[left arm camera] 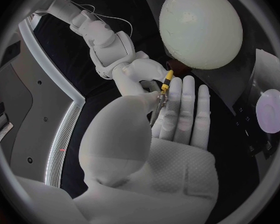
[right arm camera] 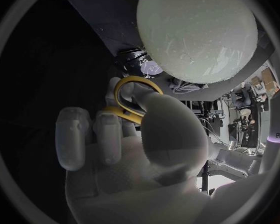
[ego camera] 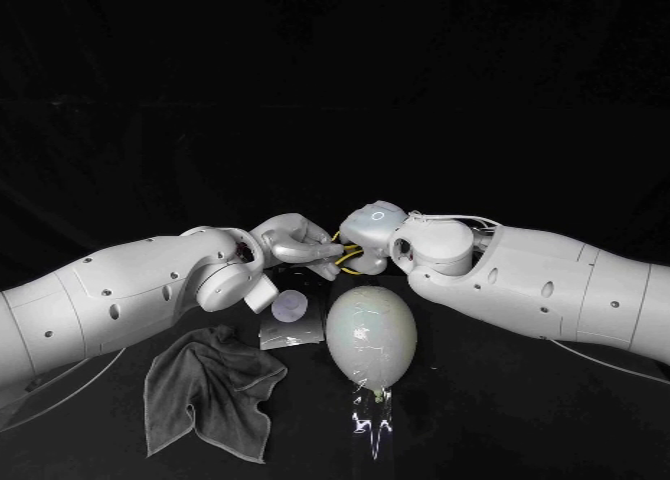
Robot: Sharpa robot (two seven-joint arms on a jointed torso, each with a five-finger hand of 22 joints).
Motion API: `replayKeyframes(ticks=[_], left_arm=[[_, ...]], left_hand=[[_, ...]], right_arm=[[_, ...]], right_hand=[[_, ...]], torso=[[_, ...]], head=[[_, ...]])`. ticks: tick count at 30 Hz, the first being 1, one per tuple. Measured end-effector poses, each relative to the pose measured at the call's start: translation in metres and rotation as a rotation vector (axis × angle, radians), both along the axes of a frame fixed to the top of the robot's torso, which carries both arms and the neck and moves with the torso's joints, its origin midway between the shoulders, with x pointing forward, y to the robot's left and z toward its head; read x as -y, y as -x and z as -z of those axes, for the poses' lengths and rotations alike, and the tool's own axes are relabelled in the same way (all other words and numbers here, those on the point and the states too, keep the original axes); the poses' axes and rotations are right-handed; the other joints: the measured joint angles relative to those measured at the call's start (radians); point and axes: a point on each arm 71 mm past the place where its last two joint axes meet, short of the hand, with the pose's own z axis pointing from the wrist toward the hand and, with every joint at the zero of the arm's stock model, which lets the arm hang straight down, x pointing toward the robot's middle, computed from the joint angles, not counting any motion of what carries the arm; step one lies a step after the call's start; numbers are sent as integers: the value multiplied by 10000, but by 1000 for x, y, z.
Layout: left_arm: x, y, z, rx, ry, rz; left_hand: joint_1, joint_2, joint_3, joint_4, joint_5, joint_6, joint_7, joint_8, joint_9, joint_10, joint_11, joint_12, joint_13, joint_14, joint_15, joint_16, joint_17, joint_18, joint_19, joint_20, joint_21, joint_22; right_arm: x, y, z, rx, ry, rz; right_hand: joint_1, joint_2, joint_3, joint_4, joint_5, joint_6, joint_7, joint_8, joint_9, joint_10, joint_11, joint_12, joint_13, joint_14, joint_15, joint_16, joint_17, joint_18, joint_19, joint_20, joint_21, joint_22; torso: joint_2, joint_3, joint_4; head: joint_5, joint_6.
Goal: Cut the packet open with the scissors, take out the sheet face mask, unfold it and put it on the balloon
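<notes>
The yellow-handled scissors [ego camera: 345, 259] hang between my two hands above the table's middle. My right hand [ego camera: 373, 224] grips the yellow handles [right arm camera: 135, 90], with its thumb through one loop. My left hand [ego camera: 298, 244] meets it from the other side. The blades [left arm camera: 159, 98] lie between its thumb and its straight fingers [left arm camera: 180, 115]. The pale balloon [ego camera: 371, 334] lies on the table just in front of both hands. The dark packet [ego camera: 293, 318] with a pale round spot lies beside the balloon, under my left hand. Packet [left arm camera: 268, 110] and balloon [left arm camera: 201, 26] also show in the left wrist view.
A crumpled grey cloth [ego camera: 205, 386] lies on the black table at the front left, under my left forearm. A shiny clear piece [ego camera: 371, 412] sits at the balloon's near end.
</notes>
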Motion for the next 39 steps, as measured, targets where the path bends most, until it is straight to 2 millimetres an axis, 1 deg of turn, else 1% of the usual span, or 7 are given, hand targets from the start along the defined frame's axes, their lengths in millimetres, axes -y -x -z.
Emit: replayKeyframes(ticks=[6, 12, 17, 21, 24, 33, 39], left_arm=[[0, -3, -2, -83, 141, -172], [0, -6, -3, -348, 543, -338], [-9, -12, -10, -466, 1117, -685], [-22, -17, -11, -638, 1509, -1116], [-31, -21, -10, -819, 1821, -1461], [-72, -31, -10, -1118, 2751, -2791], [-93, -30, -9, -869, 3017, -3290]], left_hand=[[-30, -54, 0, 0, 56, 2, 1, -259, -13, -421, 227, -102, -68, -389, 149, -123, -42, -2, -129, 128, -36, -44], [-1554, -1302, -547, 659, 97, -523, 194, -962, -430, -1389, 553, -102, -100, -1164, 475, -509, -140, -5, -676, 238, -395, -185], [-2757, -1812, -1855, 1471, 97, -746, 174, -1384, -678, -2134, 842, -102, -99, -1891, 745, -838, -259, -7, -1123, 255, -695, -188], [-2919, -930, -5008, 1623, 98, -746, 174, -1619, -842, -2366, 897, -66, -68, -2087, 840, -937, -325, -229, -1219, 250, -784, -156], [-3089, -636, -6091, 1612, 98, -746, 174, -1674, -903, -2378, 909, -29, -66, -2087, 840, -937, -343, -229, -1219, 250, -784, -152], [-3434, -796, -6596, 1629, 98, -671, 175, -1733, -943, -2378, 909, -29, -66, -2122, 875, -986, -373, -230, -1219, 250, -783, -153], [-1490, -164, -5992, 1153, 99, -474, 227, -1733, -972, -2345, 768, 21, -56, -1968, 722, -917, -369, -230, -1012, 238, -706, -101]], right_arm=[[1, 1, 0, 235, 180, 230], [9, 1, -2, 534, 148, 539], [20, 2, 2, 585, -26, 770], [30, 1, 2, 606, -219, 930], [37, 0, 1, 630, -343, 1057], [65, -2, 0, 620, -566, 1483], [99, -2, -3, 199, -1890, 1942]], right_hand=[[-243, 111, 33, 276, -21, -465, -241, 718, 1298, -6, -29, 146, 264, -18, -50, 4, -27, 0, 1, 116, -81, 3], [-374, 164, 208, 453, -21, -742, -389, 870, 1746, -22, -46, 289, 309, -17, -51, 23, -27, 0, 1, 117, -120, 6], [-399, 140, 220, 465, -21, -760, -385, 934, 1957, -23, -48, 296, 367, -17, -50, 26, -25, -1, 0, 118, -121, 7], [-400, 138, 221, 466, -21, -769, -391, 935, 2020, -23, -48, 297, 347, -16, -49, 27, -24, 0, -1, 118, -123, 7], [-415, 123, 222, 467, -21, -771, -388, 935, 2047, -24, -49, 297, 259, -15, -48, 27, -18, 0, -2, 117, -127, 6], [-465, 72, 392, 573, -21, -783, -376, 944, 2147, -25, -52, 299, 58, -12, -45, 27, -18, -1, -20, 133, -187, -1], [-420, 26, 501, 573, -21, -919, -352, 762, 2240, -26, -56, 299, -19, -1, -32, -83, -19, -1, -143, 258, -475, 1]], torso=[[-3, 6, -1], [7, 15, 7], [10, 25, 7], [9, 18, 5], [8, 12, 2], [0, 12, -21], [-8, 19, -22]], head=[[-16, 14], [-31, 23], [-19, 27], [-10, 28], [-25, 27], [-58, 15], [-104, 19]])
